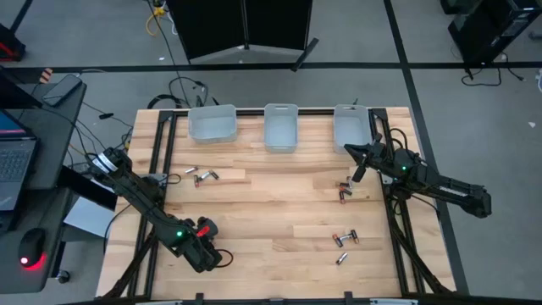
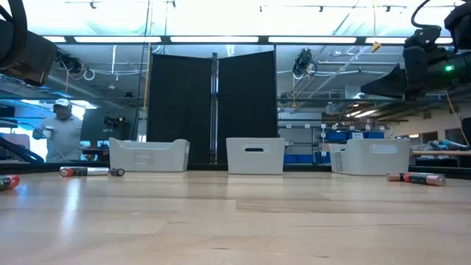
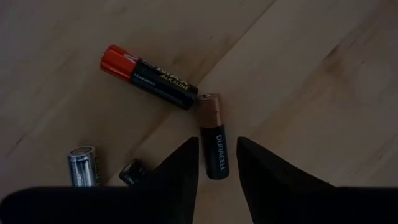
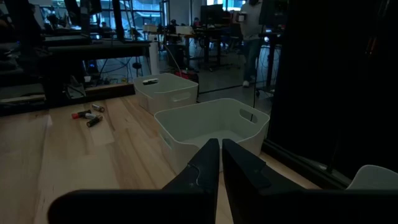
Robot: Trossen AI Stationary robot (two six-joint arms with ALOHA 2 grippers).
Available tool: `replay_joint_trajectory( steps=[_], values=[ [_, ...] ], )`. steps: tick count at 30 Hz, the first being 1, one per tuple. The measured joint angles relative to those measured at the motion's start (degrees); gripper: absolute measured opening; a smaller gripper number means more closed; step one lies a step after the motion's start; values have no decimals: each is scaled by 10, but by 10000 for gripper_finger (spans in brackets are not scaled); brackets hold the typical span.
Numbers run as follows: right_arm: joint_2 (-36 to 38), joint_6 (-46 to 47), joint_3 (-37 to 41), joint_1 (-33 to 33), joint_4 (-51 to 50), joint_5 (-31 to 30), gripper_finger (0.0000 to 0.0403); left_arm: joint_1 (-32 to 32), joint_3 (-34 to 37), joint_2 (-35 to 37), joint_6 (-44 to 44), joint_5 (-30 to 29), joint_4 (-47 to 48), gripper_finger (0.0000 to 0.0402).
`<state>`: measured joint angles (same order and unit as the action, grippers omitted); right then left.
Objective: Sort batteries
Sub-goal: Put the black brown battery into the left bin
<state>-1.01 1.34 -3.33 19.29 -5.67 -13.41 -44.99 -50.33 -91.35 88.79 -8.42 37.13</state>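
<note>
Left wrist view: my left gripper (image 3: pixel 216 163) straddles, open, a smooth cylindrical Duracell battery (image 3: pixel 212 144) on grained wooden surface (image 3: pixel 311 74); right gripper (image 4: pixel 220 163) closed.

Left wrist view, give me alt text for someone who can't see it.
The left gripper hangs open over a wooden table, its fingers straddling the black end of a copper-topped Duracell battery. A red-ended black battery lies just beyond; a silver battery lies off to one side.

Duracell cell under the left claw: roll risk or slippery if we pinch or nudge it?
Likely to roll: the Duracell battery is a smooth cylinder lying on its side on bare wood. Probably rigid, so a pinch across it should hold, though the glossy wrap may slip. The left claw is open astride its black end; a nudge could knock the red-ended battery.
</note>
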Motion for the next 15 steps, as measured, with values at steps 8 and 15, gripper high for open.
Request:
replay_joint_trajectory(
  steps=[8,15],
  values=[
    [0,0,0,0,0,0,32,0,0,-4,0,-1,0,117],
    [0,0,0,0,0,0,32,0,0,-22,0,1,0,117]
  ],
)
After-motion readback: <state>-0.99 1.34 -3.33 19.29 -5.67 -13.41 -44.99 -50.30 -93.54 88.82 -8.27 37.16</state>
